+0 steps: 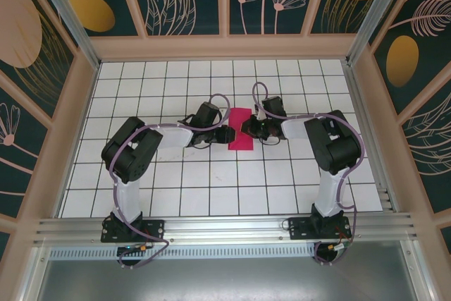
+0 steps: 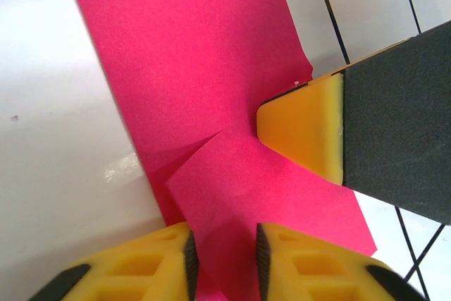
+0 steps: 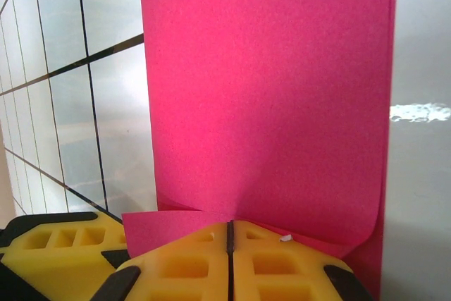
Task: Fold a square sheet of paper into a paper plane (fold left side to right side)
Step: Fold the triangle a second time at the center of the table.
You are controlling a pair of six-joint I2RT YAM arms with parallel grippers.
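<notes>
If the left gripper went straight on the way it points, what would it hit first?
The paper: a flap lies between the left gripper's jaws. Beyond, probably the right gripper, though depth is unclear.

Square sheet of paper (image 2: pixel 190 54): magenta, folded into a strip, laid on white tiled table (image 2: pixel 56 139). One corner flap is flanked by the parted left gripper (image 2: pixel 224 248). The right gripper (image 2: pixel 296 128) tip is pressed onto it.

White gridded tabletop (image 1: pixel 211 195), teal floral wall panels (image 1: pixel 187 5), aluminium front rail (image 1: pixel 225 228)
</notes>
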